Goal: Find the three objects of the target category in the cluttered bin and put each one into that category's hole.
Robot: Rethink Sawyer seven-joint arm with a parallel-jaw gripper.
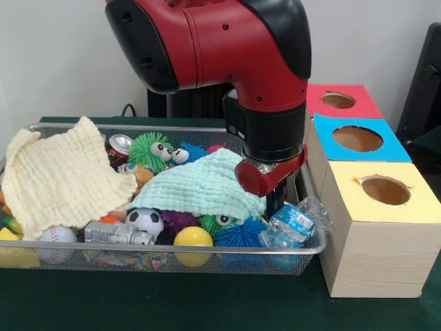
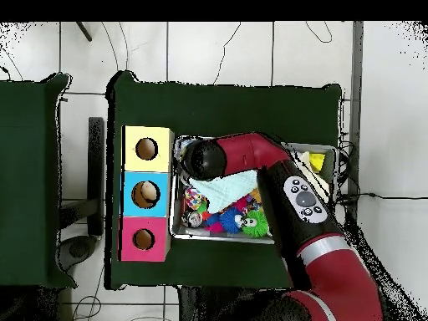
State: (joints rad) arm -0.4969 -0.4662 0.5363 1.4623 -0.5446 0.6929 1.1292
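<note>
Pincer (image 1: 281, 200): low at bin (image 1: 172, 258) corner nearest boxes, opening hidden, cannot tell | crumpled bottle (image 1: 293, 224): just beside, toward yellow box (image 1: 382, 227) | target category unclear

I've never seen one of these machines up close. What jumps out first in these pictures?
The bulky red and black robot arm fills the top of the front view, bending down into the right end of a wire mesh bin crammed with toys and cloths; its tool is visible among them. Beside the bin stands a row of wooden boxes with round holes, topped yellow, blue and red. A crumpled pale yellow cloth covers the bin's left end.
</note>
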